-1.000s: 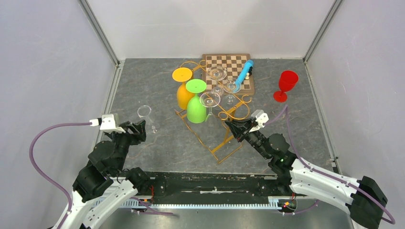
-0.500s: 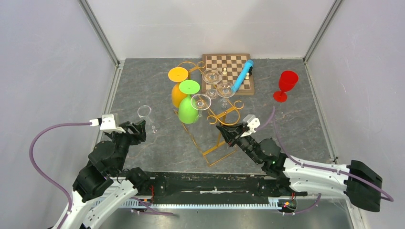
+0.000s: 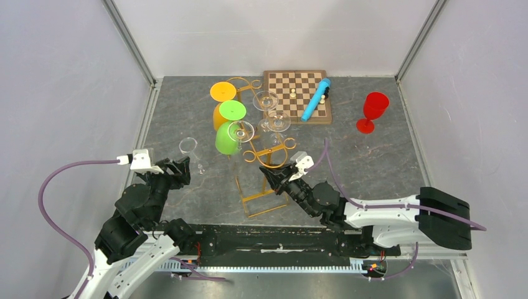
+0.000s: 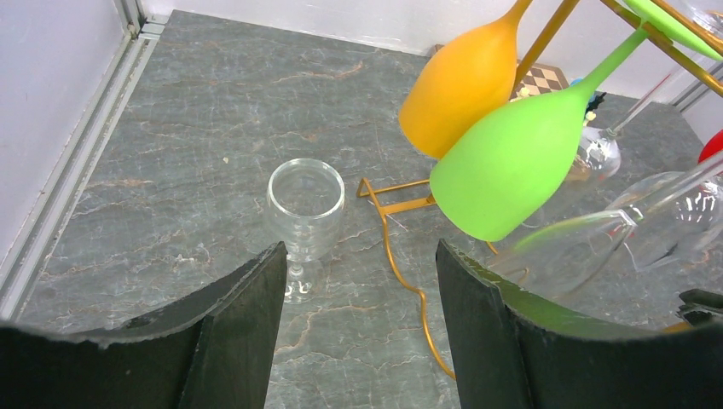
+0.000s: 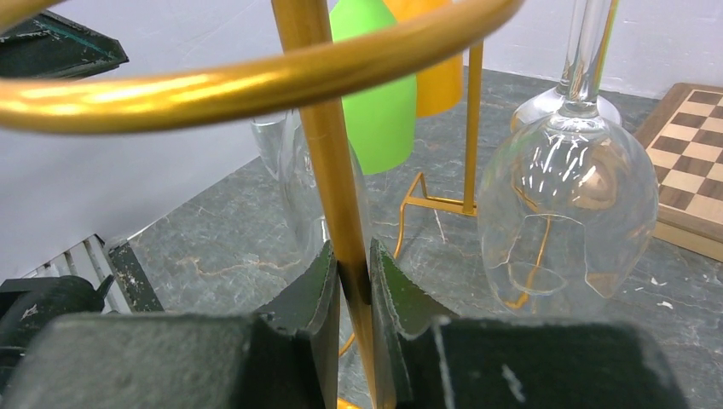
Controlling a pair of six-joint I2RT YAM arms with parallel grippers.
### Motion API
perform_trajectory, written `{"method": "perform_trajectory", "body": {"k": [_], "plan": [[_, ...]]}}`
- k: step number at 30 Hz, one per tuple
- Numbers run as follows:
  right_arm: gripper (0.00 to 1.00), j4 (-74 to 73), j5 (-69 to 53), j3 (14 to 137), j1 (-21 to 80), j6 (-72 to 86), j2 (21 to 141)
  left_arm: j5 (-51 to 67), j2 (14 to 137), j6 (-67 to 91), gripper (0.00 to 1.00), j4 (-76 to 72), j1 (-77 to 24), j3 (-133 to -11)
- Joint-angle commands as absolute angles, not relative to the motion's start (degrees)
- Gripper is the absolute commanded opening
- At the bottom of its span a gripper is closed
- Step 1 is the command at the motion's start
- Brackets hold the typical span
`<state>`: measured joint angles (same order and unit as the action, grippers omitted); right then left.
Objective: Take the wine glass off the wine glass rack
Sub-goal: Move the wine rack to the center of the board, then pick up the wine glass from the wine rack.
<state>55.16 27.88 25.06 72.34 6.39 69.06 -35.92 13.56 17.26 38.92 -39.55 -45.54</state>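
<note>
The right gripper (image 3: pixel 269 172), pinched on the wine glass rack (image 3: pixel 268 151) post, is dragging the rack leftward, away from the chessboard (image 3: pixel 299 84), wine glasses (image 3: pixel 225 138) hanging along; the left gripper (image 3: pixel 179 166) is idling wide open, empty, left of it.

**Setting:** robotics lab test cell, not a domestic room.

**Evidence:**
- Plain pale panel walls (image 3: pixel 62 75) on three sides, joined by bare metal corner posts (image 3: pixel 127 40).
- Dark stone-patterned counter (image 3: pixel 187 112).
- Left arm (image 3: pixel 134 212) and right arm (image 3: pixel 386 218) bolted at the counter's near edge, trailing purple cables (image 3: pixel 47 187).
- Unrelated props set out together: chessboard (image 3: pixel 292 84), wine glass rack (image 3: pixel 268 152), red goblet (image 3: pixel 373 109).
</note>
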Motion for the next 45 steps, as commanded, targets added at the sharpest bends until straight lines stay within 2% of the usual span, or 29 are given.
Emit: {"method": "perform_trajectory", "body": {"k": [1, 6, 12, 15, 22, 32, 38, 41, 45], "plan": [[0.00, 54.75, 30.59, 27.33, 72.95, 11.05, 72.95, -36.74, 13.69, 20.35, 0.71, 37.53, -39.20, -45.44], [0.15, 54.02, 31.76, 28.37, 72.99, 10.57, 74.15, -36.65, 13.83, 20.24, 0.71, 37.53, -39.20, -45.45], [0.40, 51.07, 33.91, 28.38, 73.26, 8.75, 71.86, -36.54, 13.93, 20.26, 0.71, 37.44, -39.20, -45.44], [0.47, 48.53, 34.42, 28.95, 73.32, 7.59, 70.55, -36.46, 14.06, 20.27, 0.71, 37.35, -39.20, -45.45], [0.57, 41.50, 34.51, 29.09, 73.30, 4.45, 64.87, -36.52, 13.98, 20.45, 0.71, 37.45, -39.22, -45.51], [0.71, 20.67, 35.06, 32.33, 73.30, -2.62, 51.19, -35.69, 14.34, 22.07, 0.73, 37.31, -39.20, -46.16], [0.84, 12.22, 35.65, 34.28, 73.31, -3.66, 42.90, -35.11, 15.72, 22.67, 0.73, 37.23, -39.20, -47.16], [0.91, 8.16, 38.97, 36.61, 73.22, -4.40, 41.11, -34.61, 16.32, 22.93, 0.77, 37.18, -39.20, -47.95], [0.92, 2.35, 42.08, 41.88, 73.04, -5.92, 41.61, -33.11, 17.92, 23.53, 0.79, 37.07, -39.20, -49.24]]}}
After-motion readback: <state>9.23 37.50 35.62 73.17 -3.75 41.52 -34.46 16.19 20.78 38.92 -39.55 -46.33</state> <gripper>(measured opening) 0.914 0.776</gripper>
